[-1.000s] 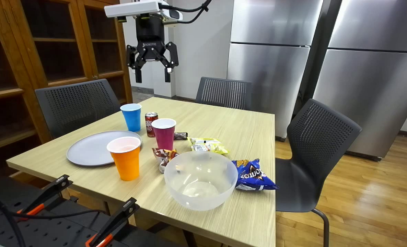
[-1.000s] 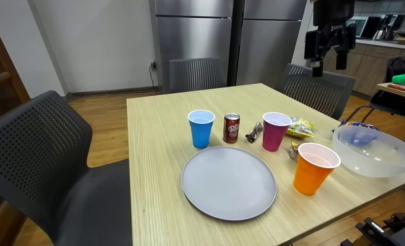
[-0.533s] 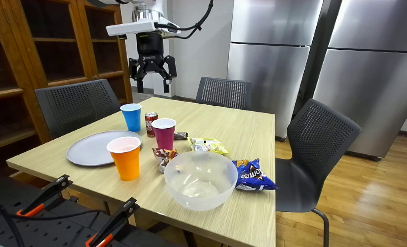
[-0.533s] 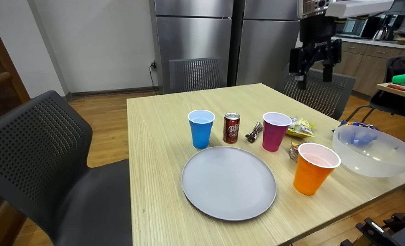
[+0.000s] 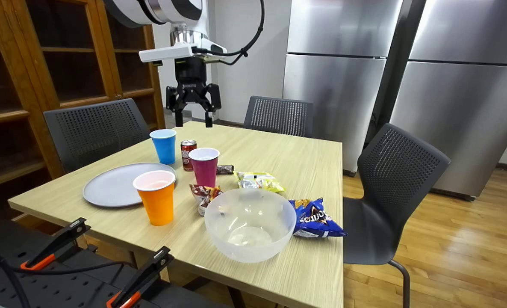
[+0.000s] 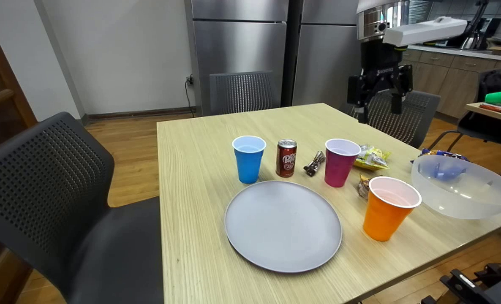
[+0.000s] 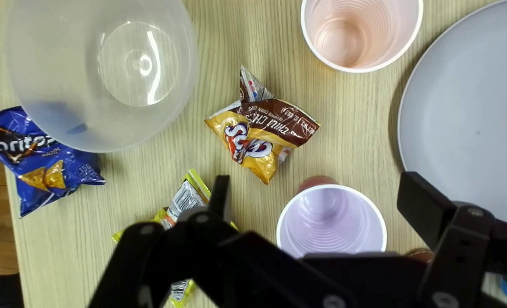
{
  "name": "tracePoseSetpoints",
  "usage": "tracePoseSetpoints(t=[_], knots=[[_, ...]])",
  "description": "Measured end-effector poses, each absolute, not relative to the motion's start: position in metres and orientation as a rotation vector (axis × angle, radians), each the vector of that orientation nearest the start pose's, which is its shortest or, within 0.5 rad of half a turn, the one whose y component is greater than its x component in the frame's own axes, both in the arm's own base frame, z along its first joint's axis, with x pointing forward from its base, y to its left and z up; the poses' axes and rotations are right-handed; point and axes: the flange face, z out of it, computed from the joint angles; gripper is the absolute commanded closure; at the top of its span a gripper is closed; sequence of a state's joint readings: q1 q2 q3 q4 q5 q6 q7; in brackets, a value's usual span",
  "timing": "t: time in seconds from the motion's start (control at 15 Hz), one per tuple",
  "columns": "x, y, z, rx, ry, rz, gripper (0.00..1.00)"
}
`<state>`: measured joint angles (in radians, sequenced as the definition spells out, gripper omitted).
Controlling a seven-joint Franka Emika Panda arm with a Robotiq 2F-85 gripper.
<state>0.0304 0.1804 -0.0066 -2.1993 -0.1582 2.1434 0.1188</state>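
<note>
I've brought the arm [image 5: 174, 13] down over the last second. In an exterior view the jaws hung above the far-left corner of the counter [image 5: 270, 149]; now they come down across it, and they show smaller. In an exterior view they have also slid sideways, reaching the line of the counter's right-hand edge, and the white bar [image 6: 426, 31] and silver wrist ring [image 6: 371, 25] have come into sight above them.

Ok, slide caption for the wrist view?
Open black gripper above a pale wood-grain table, a magenta plastic cup framed between its fingers, a crumpled gold-and-brown snack bag nearby.
</note>
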Motion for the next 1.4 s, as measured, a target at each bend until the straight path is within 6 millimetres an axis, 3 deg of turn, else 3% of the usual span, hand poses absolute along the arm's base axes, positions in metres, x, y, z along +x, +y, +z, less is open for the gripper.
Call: tracePoseSetpoints(t=[1.4], knots=[[0.565, -0.040, 0.210, -3.274, 0.362, 0.492, 0.00]])
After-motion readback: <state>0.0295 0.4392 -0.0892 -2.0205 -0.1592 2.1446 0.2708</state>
